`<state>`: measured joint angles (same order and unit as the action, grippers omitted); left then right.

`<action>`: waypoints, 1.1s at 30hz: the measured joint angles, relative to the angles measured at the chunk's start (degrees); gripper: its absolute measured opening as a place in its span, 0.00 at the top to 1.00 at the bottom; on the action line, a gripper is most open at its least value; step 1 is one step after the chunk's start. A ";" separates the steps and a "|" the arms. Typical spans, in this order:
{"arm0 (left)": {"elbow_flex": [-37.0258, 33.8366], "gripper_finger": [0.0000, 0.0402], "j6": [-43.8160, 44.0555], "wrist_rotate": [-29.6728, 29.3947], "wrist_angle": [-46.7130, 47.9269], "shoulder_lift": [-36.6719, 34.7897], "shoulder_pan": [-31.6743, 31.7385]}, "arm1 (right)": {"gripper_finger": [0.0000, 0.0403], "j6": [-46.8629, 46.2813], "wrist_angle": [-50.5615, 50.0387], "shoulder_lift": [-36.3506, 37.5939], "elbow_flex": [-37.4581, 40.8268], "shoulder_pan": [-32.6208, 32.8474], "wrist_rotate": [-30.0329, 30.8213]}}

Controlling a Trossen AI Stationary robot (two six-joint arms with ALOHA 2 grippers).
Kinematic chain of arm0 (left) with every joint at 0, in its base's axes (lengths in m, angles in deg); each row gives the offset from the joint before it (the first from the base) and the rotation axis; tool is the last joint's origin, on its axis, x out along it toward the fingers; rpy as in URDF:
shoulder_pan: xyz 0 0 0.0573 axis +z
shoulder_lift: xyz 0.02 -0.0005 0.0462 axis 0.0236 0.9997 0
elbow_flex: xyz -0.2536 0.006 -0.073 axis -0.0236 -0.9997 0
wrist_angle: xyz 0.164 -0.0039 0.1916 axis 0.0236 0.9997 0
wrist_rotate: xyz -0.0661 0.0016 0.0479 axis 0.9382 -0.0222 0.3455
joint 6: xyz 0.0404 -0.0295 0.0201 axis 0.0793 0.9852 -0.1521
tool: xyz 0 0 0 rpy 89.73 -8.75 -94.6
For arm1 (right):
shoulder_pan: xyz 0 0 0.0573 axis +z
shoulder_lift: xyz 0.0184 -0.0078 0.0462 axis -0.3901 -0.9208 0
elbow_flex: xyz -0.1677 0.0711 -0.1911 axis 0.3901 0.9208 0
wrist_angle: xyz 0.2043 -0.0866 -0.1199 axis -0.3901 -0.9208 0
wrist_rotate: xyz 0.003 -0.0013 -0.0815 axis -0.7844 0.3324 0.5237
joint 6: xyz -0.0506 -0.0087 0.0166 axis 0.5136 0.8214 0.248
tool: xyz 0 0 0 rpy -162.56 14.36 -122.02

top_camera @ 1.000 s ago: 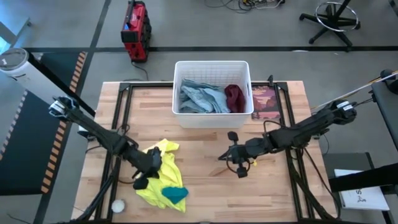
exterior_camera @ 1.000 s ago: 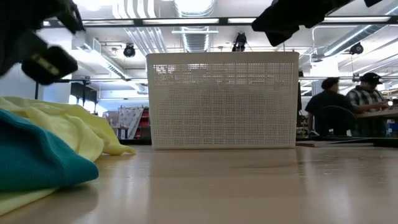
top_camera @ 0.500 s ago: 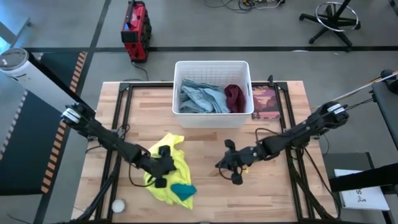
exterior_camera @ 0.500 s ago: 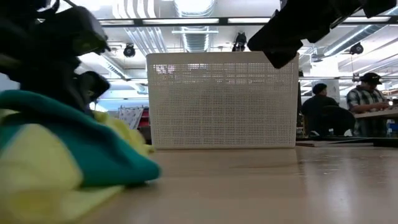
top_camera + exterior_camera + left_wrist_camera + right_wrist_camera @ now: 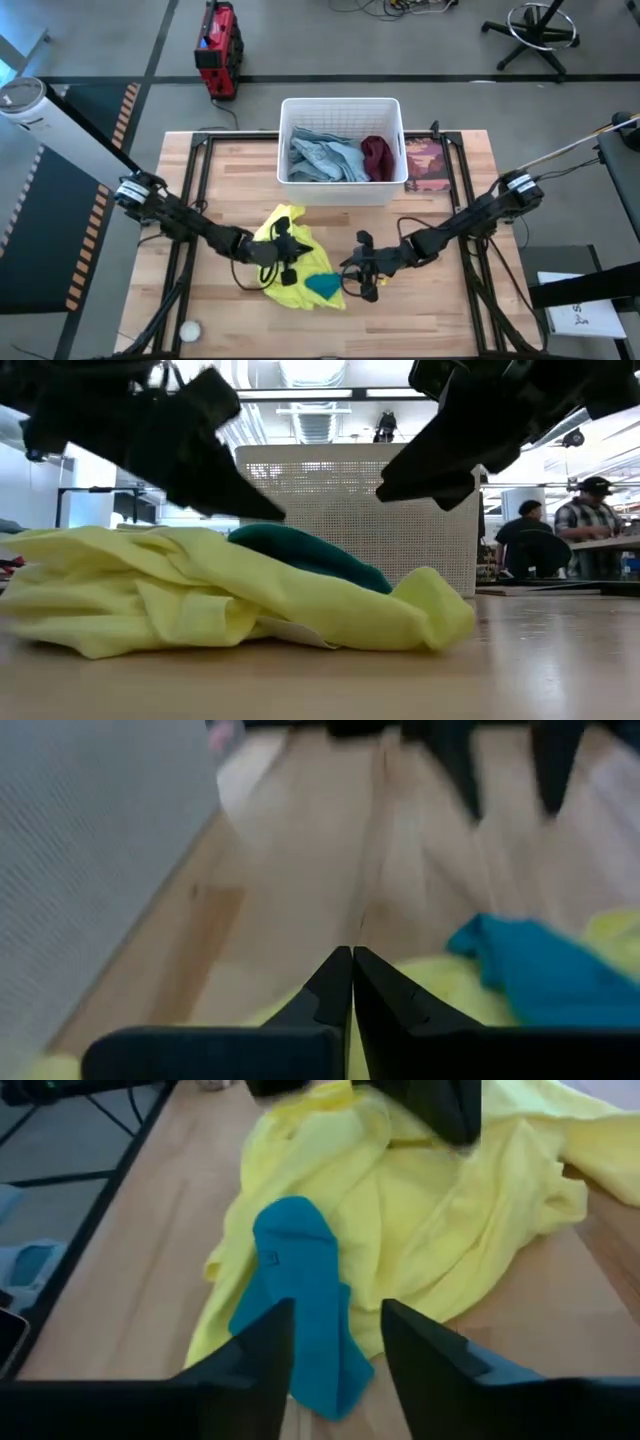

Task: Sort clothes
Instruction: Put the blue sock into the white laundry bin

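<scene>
One neon yellow garment [image 5: 285, 262] and one teal piece [image 5: 323, 285] lie on the bench [image 5: 450, 300]. The left tool [image 5: 352, 982] is pressed together over the yellow. The right tool [image 5: 335, 1342] is spread beside the teal.

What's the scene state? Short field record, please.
basket: white, at the table's far edge, holds denim and maroon piece
yellow garment: crumpled on the table in front of the basket
teal piece: lying on the yellow garment
left pincer: shut, over the yellow garment
right pincer: open, facing the teal piece
</scene>
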<state>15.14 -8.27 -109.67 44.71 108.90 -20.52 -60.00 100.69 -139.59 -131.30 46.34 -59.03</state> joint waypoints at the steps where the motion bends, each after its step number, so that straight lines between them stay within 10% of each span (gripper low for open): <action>1: 0.00 1.00 -0.60 -0.57 -0.46 -0.78 -0.23 | 0.67 -0.01 0.29 -0.39 0.00 0.00 0.17; 19: -8.03 1.00 -9.60 -14.64 -4.82 -22.90 -10.35 | 0.55 6.27 -3.19 -17.25 -15.17 0.34 -1.01; 33: -17.33 1.00 -26.94 -13.99 -20.02 -34.62 -9.74 | 0.98 9.57 -36.26 -20.84 -34.46 -0.02 -0.19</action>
<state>-2.19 -35.21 -123.65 24.70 74.28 -30.26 -50.43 64.43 -160.43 -165.76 46.32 -59.22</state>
